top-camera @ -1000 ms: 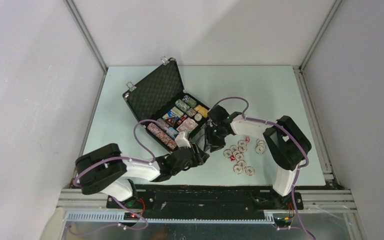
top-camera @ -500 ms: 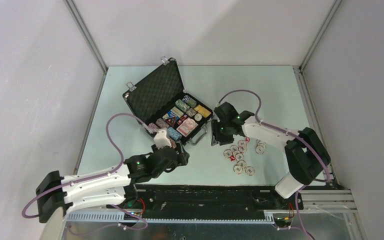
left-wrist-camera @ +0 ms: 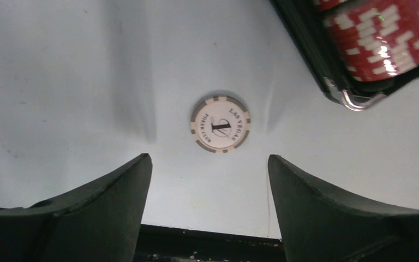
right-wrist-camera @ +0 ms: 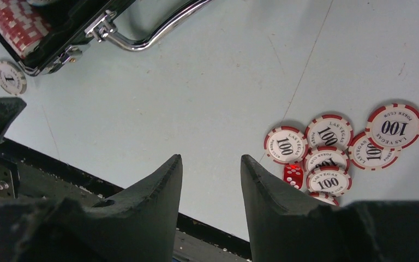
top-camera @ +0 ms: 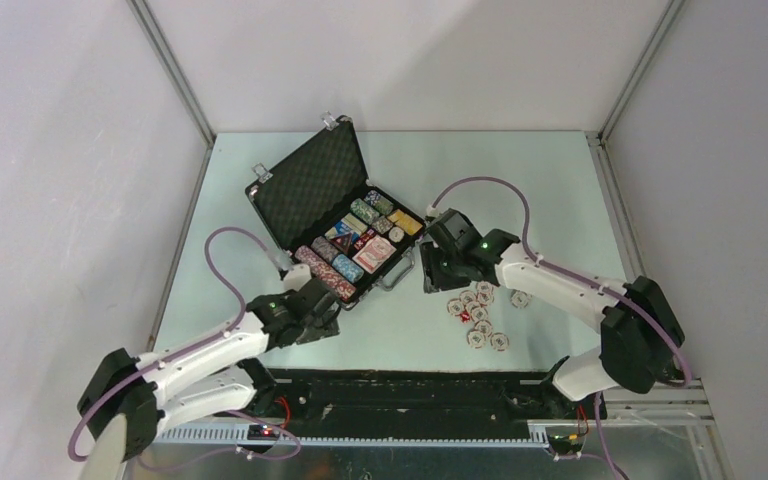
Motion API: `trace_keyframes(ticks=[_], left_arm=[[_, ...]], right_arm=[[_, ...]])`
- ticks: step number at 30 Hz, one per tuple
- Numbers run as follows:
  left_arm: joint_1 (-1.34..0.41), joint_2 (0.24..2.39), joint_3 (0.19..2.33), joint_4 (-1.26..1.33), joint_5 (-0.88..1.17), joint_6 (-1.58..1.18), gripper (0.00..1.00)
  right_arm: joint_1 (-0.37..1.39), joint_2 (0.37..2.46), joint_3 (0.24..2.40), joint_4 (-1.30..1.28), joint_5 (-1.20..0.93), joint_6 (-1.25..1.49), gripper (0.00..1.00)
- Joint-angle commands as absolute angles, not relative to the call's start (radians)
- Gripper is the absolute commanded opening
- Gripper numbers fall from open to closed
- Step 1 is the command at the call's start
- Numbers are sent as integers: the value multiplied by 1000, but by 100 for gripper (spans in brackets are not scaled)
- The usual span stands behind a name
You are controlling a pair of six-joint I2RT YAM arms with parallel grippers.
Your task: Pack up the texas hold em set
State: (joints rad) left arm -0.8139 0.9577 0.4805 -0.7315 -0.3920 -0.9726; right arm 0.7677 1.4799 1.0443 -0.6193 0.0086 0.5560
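The black case (top-camera: 273, 206) lies open, foam lid tilted back, with rows of chips (top-camera: 358, 240) and card decks in its tray. My left gripper (left-wrist-camera: 208, 158) is open by the case's near corner (left-wrist-camera: 335, 87). A single grey-edged "1" chip (left-wrist-camera: 220, 124) lies flat on the table just ahead of its fingertips. My right gripper (right-wrist-camera: 211, 158) is open and empty, low over bare table by the silver handle (right-wrist-camera: 158, 30). Loose red "100" chips (right-wrist-camera: 327, 131) and a red die (right-wrist-camera: 293, 174) lie to its right. They form a cluster of chips (top-camera: 480, 315) in the top view.
The table's black front edge (left-wrist-camera: 207, 240) runs just behind both grippers. Grey walls and aluminium frame posts (top-camera: 175, 80) close in the table on three sides. A second red die (top-camera: 493, 280) sits at the far side of the loose chips.
My left arm swung left from the case's handle to its near corner and its jaws opened wide. The right gripper drew back slightly to the right of the handle.
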Motion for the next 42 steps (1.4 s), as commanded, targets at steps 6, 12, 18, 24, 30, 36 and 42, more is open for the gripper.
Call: trace_keyframes(ticks=[6, 12, 18, 24, 30, 36, 42], left_arm=[[-702, 1101, 531, -701, -313, -851, 76], [-690, 1130, 527, -661, -320, -838, 74], [-683, 1145, 518, -603, -306, -816, 72], [-662, 1173, 484, -550, -273, -806, 64], [-661, 1177, 485, -549, -278, -792, 56], [-662, 1174, 496, -573, -234, -781, 50], [-713, 1122, 486, -613, -188, -814, 51]], right_arm=[[779, 1388, 974, -571, 12, 526, 47], [778, 1381, 966, -560, -30, 517, 47], [779, 1379, 962, -552, -37, 517, 47], [779, 1376, 947, -546, -38, 524, 46], [778, 1369, 932, -542, -42, 532, 46], [778, 1365, 924, -541, -52, 538, 46], [779, 1367, 918, -536, -65, 547, 46]])
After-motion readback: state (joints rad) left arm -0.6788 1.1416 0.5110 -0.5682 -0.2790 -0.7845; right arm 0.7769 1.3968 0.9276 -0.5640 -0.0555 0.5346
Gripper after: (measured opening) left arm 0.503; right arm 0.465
